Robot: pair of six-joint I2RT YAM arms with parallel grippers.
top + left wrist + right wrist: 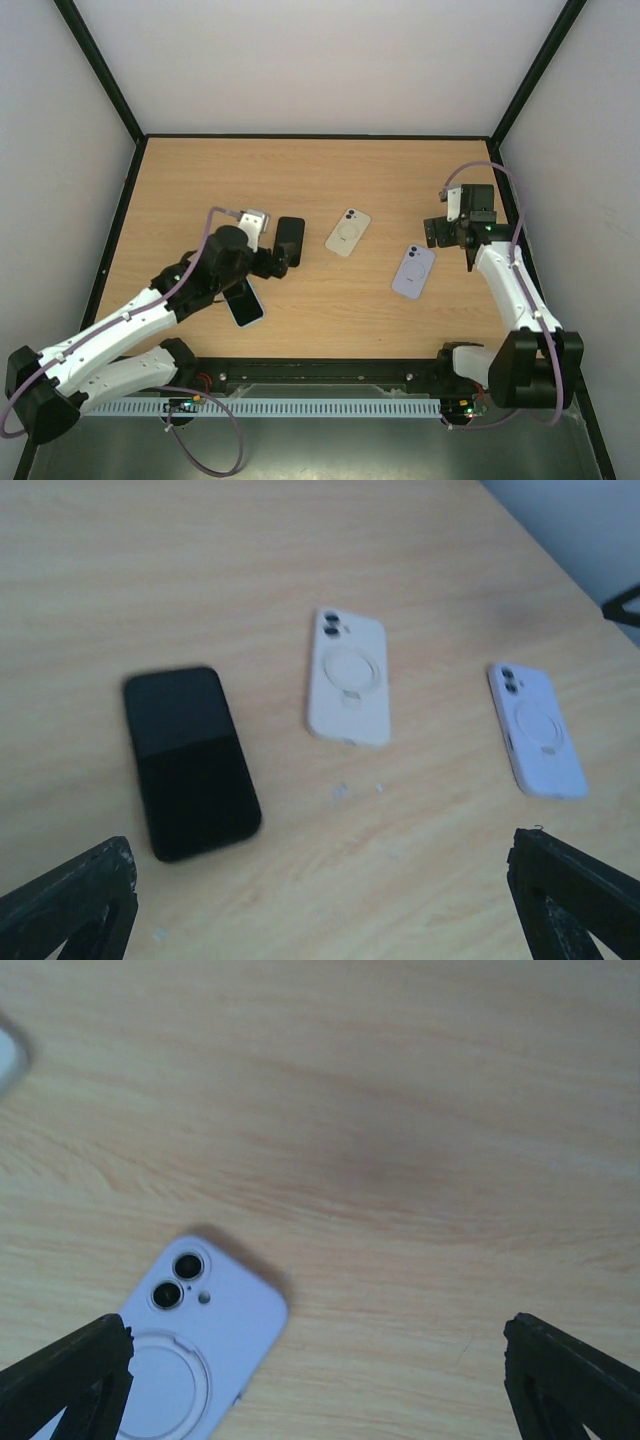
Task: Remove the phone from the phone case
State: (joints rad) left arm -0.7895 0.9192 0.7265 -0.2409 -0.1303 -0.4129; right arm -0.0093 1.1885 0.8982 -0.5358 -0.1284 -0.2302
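Only the top view shows a blue-rimmed phone [244, 304], screen up, partly under the left arm [150, 310] at the table's [330, 170] near left. The wrist views give detail: the cream-cased phone [348, 677] and lavender-cased phone [537, 730] lie face down mid-table, apart, each back bearing twin lenses and a ring. A black phone [190, 760] lies left of them. The left gripper [322, 905] hovers by the black phone, jaws wide open and empty. The right gripper [320, 1385] hangs near the lavender one, on its right, jaws likewise open.
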